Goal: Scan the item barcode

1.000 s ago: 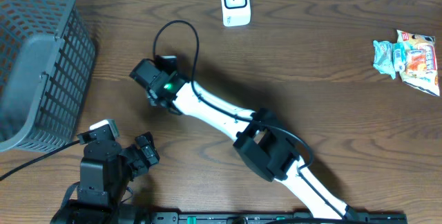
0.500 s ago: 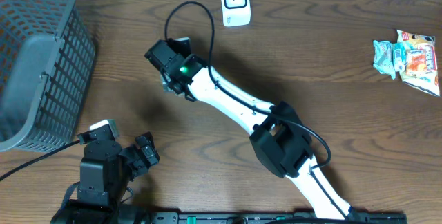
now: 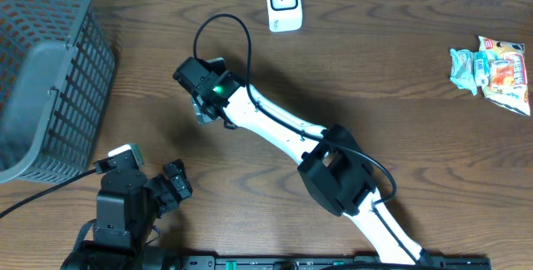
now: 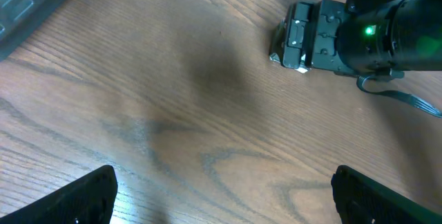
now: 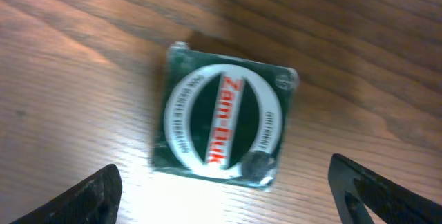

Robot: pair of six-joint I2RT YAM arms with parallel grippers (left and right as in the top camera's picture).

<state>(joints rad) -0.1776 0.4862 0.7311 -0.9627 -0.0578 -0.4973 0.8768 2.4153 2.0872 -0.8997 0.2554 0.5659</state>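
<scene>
Evidently the pick-up is in hand: the right end effector hangs wide open, holding nothing, over the green tin lying flat on the counter. Next it must drop, pinch 2 sides, then carry it to the scanner.

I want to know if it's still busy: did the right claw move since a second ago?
Yes. The right claw moved up the picture and a bit rightward, nearer the white scanner and away from the grey basket.
</scene>
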